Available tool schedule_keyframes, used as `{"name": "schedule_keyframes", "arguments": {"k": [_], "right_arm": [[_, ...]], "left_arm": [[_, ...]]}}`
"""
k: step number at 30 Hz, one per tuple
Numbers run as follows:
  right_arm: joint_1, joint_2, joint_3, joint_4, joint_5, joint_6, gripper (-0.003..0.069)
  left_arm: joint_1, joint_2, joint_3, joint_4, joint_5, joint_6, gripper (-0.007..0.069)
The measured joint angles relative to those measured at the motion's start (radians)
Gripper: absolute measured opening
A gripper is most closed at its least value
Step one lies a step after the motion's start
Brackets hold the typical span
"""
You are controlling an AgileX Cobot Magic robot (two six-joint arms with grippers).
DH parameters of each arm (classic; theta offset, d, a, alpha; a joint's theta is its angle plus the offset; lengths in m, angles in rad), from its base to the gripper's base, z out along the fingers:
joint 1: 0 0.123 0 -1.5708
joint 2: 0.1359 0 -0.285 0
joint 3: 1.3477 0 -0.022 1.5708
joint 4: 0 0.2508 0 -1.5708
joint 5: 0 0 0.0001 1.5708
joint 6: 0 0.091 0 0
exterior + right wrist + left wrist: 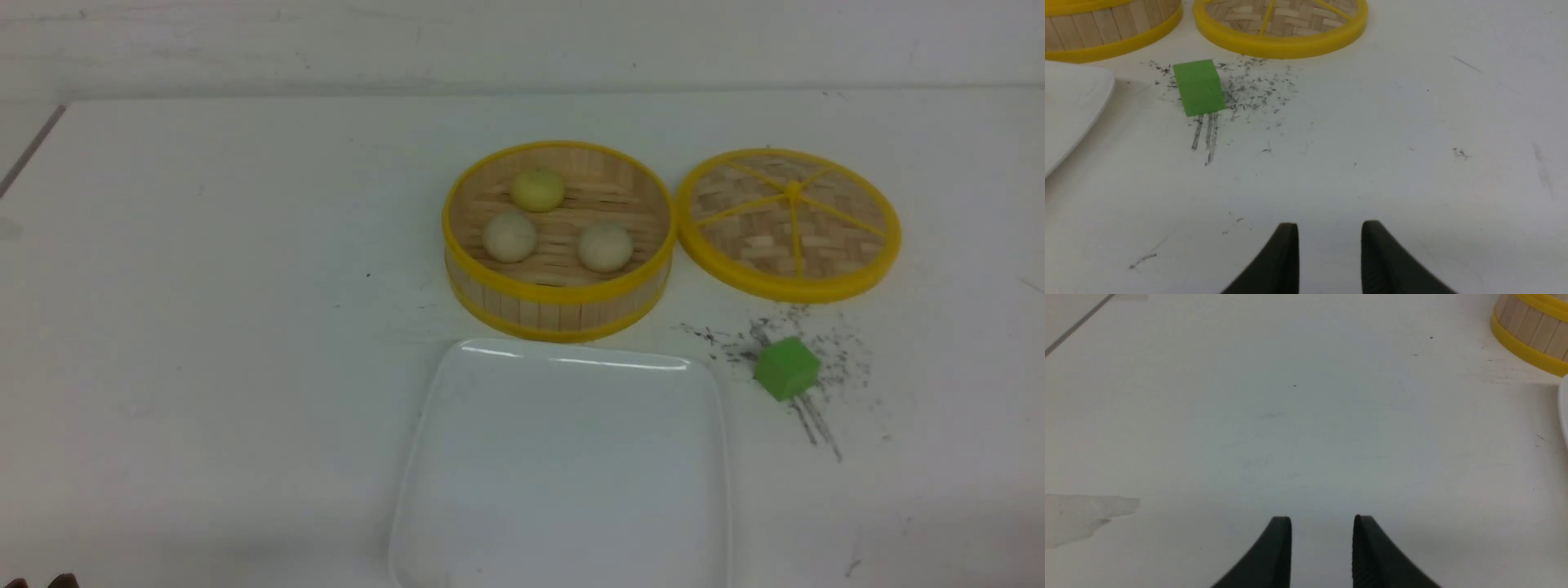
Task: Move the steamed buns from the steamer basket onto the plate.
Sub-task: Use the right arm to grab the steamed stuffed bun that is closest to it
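Observation:
Three steamed buns sit in the steamer basket (558,304) at the table's middle: a pale yellow bun (537,189) at the back and two beige-white buns (509,237) (605,247) in front. The white square plate (424,457) lies just in front of the basket with nothing on it. My left gripper (1322,519) hangs open over bare table, well to the left of the basket (1531,330) and the plate's edge (1564,408). My right gripper (1329,225) hangs open over bare table, apart from the basket (1106,32) and plate (1073,102). Neither holds anything.
The woven yellow-rimmed lid (789,222) (1280,24) lies flat to the right of the basket. A green cube (786,368) (1199,87) sits on dark scuff marks in front of the lid, right of the plate. A wall bounds the table's far edge.

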Motion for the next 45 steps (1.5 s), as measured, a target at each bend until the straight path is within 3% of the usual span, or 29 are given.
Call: {"name": "schedule_keyframes", "arguments": {"k": [38,45], "right_arm": [[0.0,0.0,0.0,-0.012,0.001,0.0,0.0243],[0.0,0.0,0.007,0.093,-0.045,0.109,0.0243]], "left_arm": [[0.0,0.0,0.0,0.0,0.0,0.0,0.0245],[0.0,0.0,0.0,0.0,0.0,0.0,0.0245]]}}
